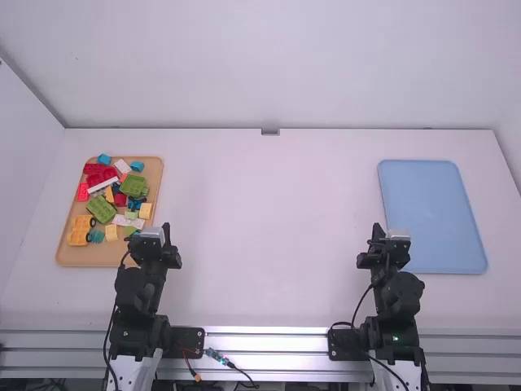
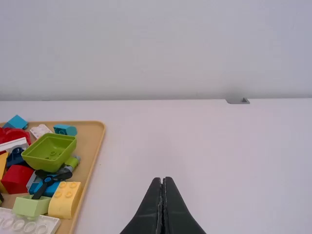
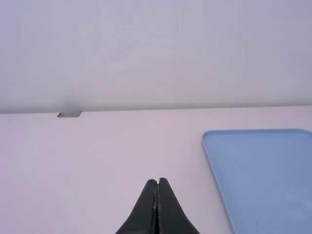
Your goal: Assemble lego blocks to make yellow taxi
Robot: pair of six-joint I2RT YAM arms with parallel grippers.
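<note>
"Nearest us, what stands at the high view's bottom edge?"

"Two arm bases: the left one [image 1: 134,371] and the right one [image 1: 396,375]."

"And the left gripper [image 1: 156,251]?"

"Closed. In its wrist view the two fingers [image 2: 148,214] meet along their length, with nothing pinched between them, pointing out over the white bench [image 1: 269,220]."

"The right gripper [image 1: 384,251]?"

"Closed too. Its tips come together, empty, just beside the blue tray [image 1: 435,216], which lies flat and bare."

"Where are the blocks, then?"

"Heaped in the tan tray [image 1: 85,257], over on the left side of the bench. The yellow one with wheels [image 1: 79,231] sits by the tray's outer edge."

"What else can you pick out?"

"A green tub [image 2: 51,152] in the heap, and below it a black piece [image 2: 50,180] lying partly on a blue block [image 2: 54,189]. A yellow block [image 2: 65,200] touches a pale green one [image 2: 30,206], with a white plate [image 2: 24,225] against them. Also a red block [image 2: 17,179]."
</note>
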